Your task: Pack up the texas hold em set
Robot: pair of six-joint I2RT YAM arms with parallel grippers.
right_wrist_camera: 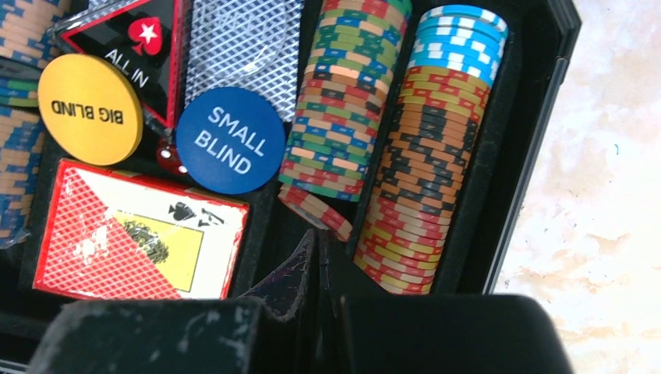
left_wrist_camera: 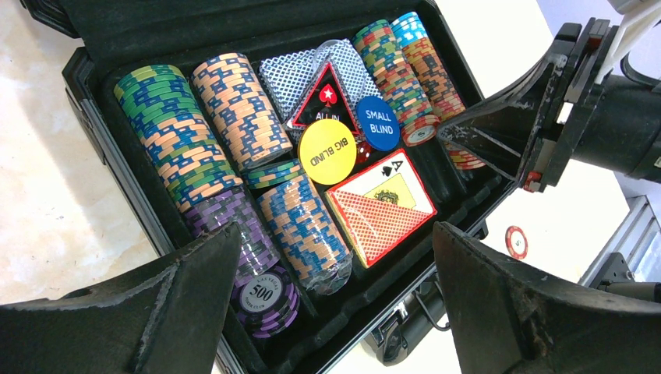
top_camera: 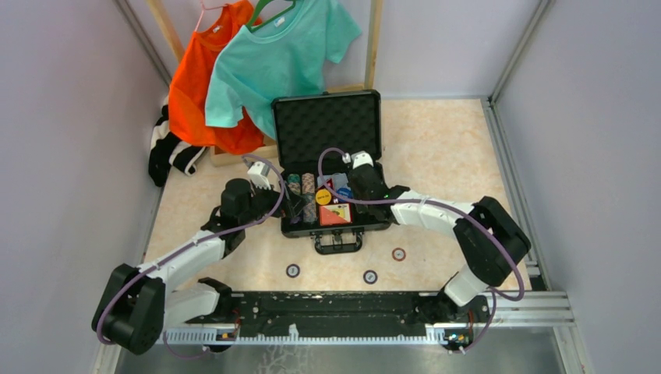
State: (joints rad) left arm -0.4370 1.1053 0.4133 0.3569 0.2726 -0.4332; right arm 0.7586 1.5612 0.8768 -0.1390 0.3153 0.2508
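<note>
The black briefcase [top_camera: 294, 228] lies open mid-table with its foam lid [top_camera: 327, 125] upright. Inside are rows of multicoloured chips [left_wrist_camera: 183, 148], a red-orange card box [left_wrist_camera: 382, 206], a yellow BIG BLIND button [left_wrist_camera: 327, 152], a blue SMALL BLIND button [left_wrist_camera: 379, 123] and a red die [right_wrist_camera: 167, 156]. My left gripper [left_wrist_camera: 335, 230] is open wide and empty over the case's front left [top_camera: 300, 206]. My right gripper [right_wrist_camera: 316, 238] is shut, its tip at a tilted red chip [right_wrist_camera: 316, 210] beside the right-hand chip rows [right_wrist_camera: 425, 156]. It also shows in the left wrist view [left_wrist_camera: 448, 132].
Three loose chips lie on the table in front of the case [top_camera: 293, 270], [top_camera: 370, 276], [top_camera: 399, 254]. The case handle [top_camera: 337, 243] faces the arms. Orange and teal shirts [top_camera: 273, 54] hang behind the lid, and dark cloth [top_camera: 167, 152] lies at the left wall.
</note>
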